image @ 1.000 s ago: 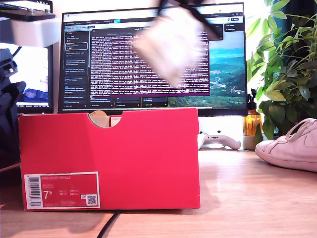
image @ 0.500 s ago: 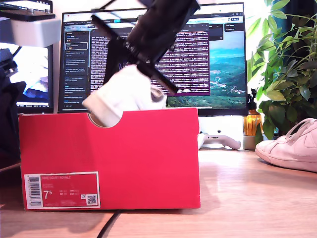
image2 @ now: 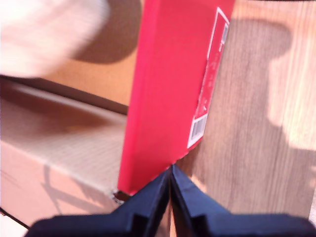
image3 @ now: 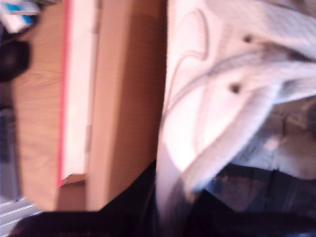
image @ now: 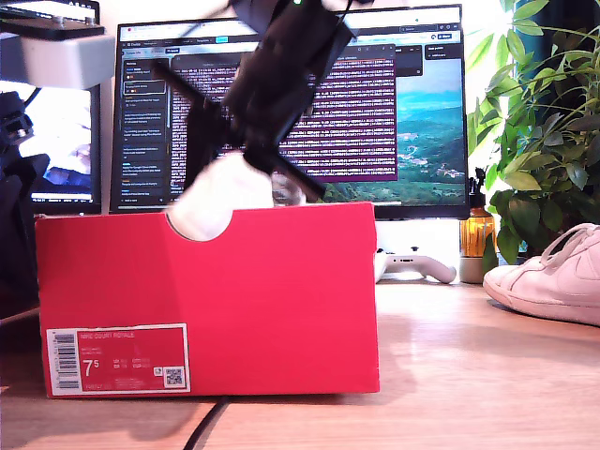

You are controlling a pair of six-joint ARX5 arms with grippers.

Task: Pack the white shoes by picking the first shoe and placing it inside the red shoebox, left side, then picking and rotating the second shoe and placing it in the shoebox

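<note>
The red shoebox (image: 206,300) stands at the exterior view's left, label and notch facing the camera. My second gripper (image: 246,157) is shut on a white shoe (image: 217,195) and holds it tilted in the box's open top; part of the shoe shows through the notch. Up close, the shoe (image3: 207,98) hangs over the box's cardboard inside (image3: 123,98), gripped at my second gripper (image3: 170,197). The other white shoe (image: 548,277) lies on the table at the exterior view's right. My first gripper (image2: 170,170) is shut on nothing above a corner of the shoebox (image2: 163,89).
Behind the box stands a monitor (image: 394,103). A leafy plant (image: 544,122), an amber bottle (image: 476,234) and a white game controller (image: 412,267) sit at the exterior view's back right. A dark cable (image: 202,427) runs out from under the box.
The arm has brought the white shoe down from high in front of the monitor into the top of the red shoebox. The shoe on the table has not moved.
</note>
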